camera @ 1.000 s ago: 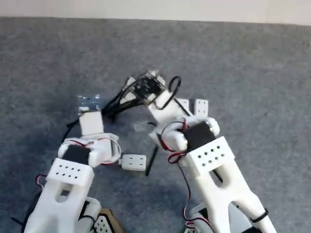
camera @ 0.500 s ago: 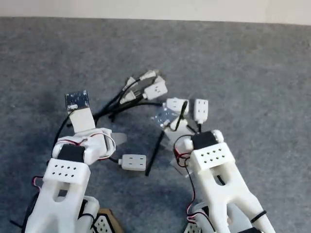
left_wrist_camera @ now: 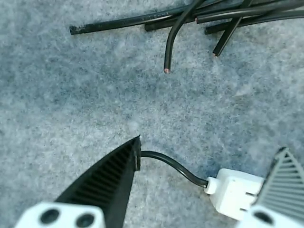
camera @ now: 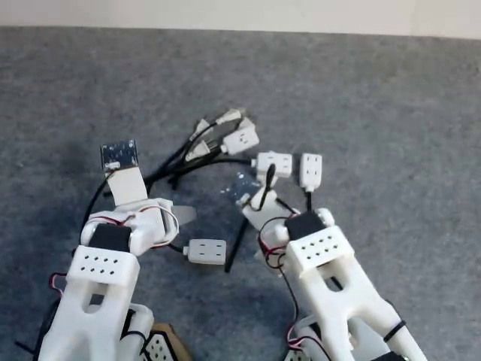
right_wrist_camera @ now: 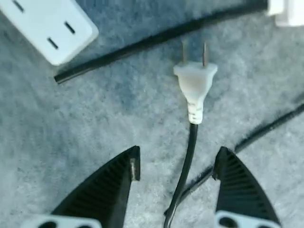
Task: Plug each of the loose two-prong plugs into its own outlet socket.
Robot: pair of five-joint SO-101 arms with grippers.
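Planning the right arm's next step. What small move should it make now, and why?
Probably ease the right claw forward and down to close on the white plastic two-prong plug: the claw stands open astride the plug's black cord, the plug body just ahead, prongs pointing away.

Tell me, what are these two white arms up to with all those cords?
The job is plugging each loose plug into a socket. The right gripper, open, hangs over a white two-prong plug lying flat on the grey surface, its cord running between the fingers. The left gripper, also open, sits beside a white outlet socket. Neither holds anything yet.
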